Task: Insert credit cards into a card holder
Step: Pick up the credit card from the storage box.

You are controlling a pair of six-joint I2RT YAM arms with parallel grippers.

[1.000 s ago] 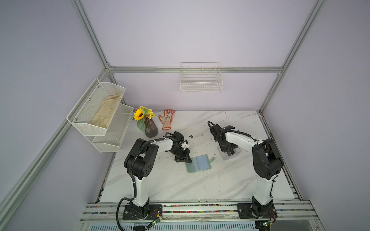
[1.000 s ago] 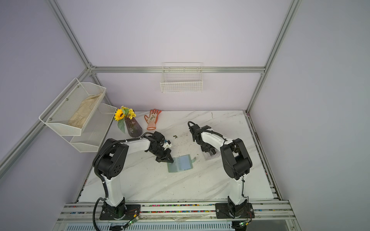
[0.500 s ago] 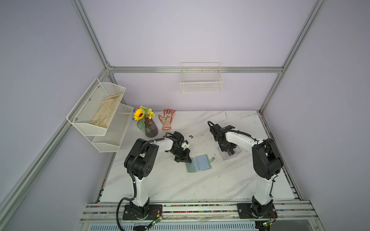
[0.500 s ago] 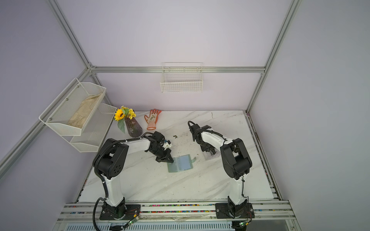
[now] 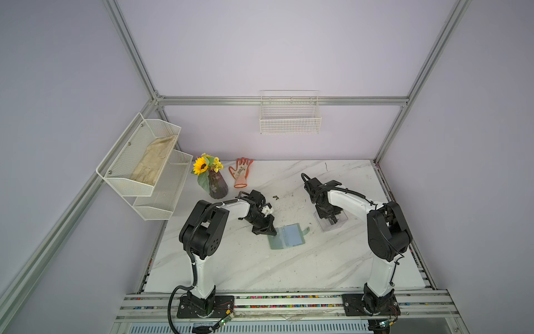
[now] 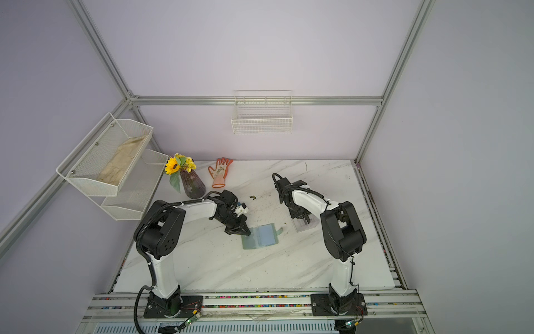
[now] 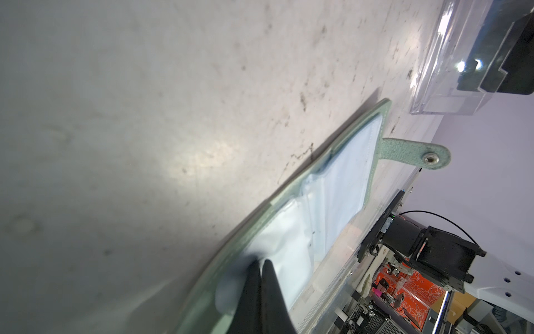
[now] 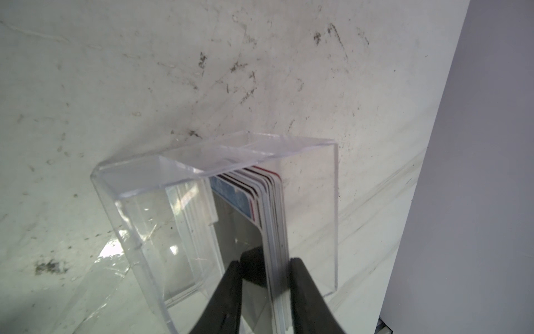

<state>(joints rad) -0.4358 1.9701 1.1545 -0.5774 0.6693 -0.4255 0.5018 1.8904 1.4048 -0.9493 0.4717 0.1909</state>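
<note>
Left fingers (image 7: pixel 271 289) together on card holder (image 7: pixel 332 185); right fingers (image 8: pixel 225 297) straddle credit cards (image 8: pixel 277 219) in clear box (image 8: pixel 138 208) (grip unclear).

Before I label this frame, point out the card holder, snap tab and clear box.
card holder (image 5: pixel 291 234): a top view, inner sleeve
snap tab (image 7: pixel 404 151): left wrist view, strap
clear box (image 8: pixel 144 208): right wrist view, wall

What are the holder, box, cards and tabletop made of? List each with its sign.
Holder: pebbled, stitched sage-green skin, likely leatherette; shiny metal snap; clear sleeves, probably vinyl.
Box: see-through, glossy, crisp-edged hard plastic, perhaps acrylic.
Cards: thin, stiff, glossy plastic by their stacked edges.
Tabletop: grey-veined white, matte and scuffed; stone or laminate, cannot tell.
</note>
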